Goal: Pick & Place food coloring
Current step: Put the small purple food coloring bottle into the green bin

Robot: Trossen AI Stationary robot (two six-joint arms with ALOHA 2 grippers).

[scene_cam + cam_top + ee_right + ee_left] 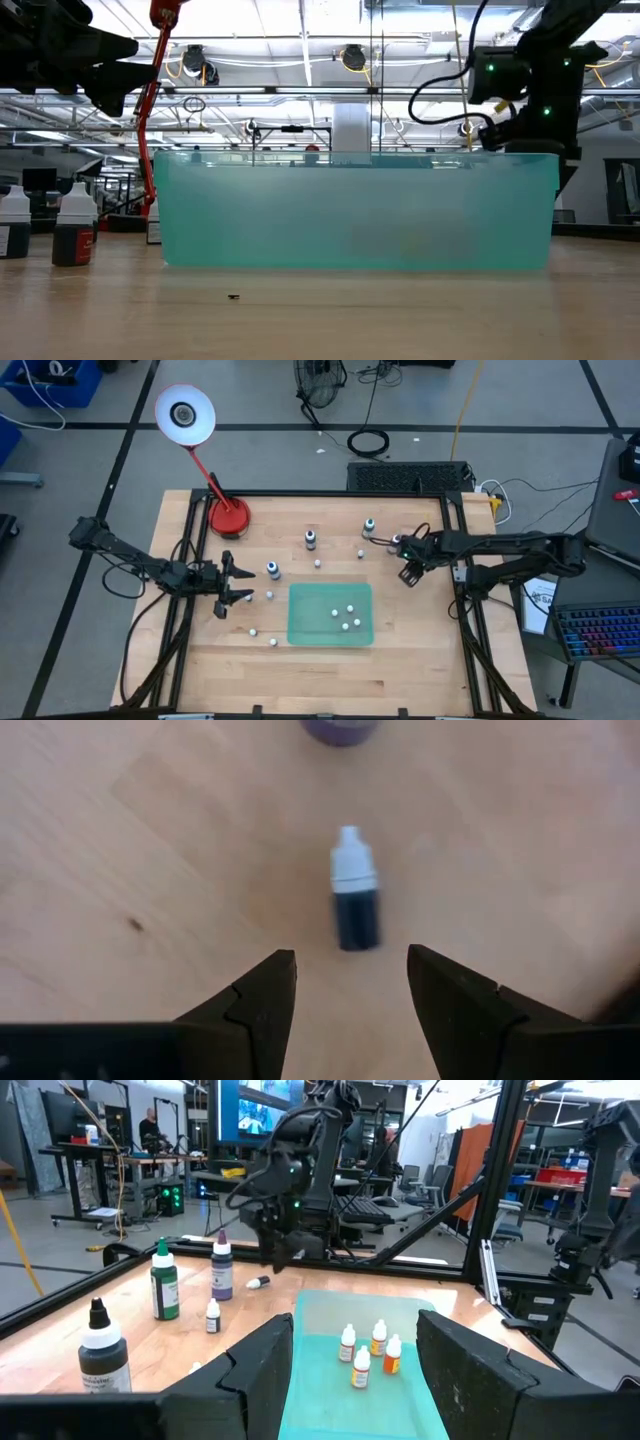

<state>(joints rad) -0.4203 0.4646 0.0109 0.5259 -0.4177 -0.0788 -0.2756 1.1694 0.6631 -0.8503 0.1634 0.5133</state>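
the right hand [347,982] hovers over the bench [400,660] near its far right corner, fingers partly open and empty, with one tiny food coloring bottle [355,903] lying on its side just ahead of them and a purple bottle [341,728] beyond. the left hand [240,583] waits open and empty left of the green tray [330,637], which holds several small bottles [362,1357]. larger bottles [311,539] and a red lamp base [229,516] crowd the far side, while the near bench edge lies bare.
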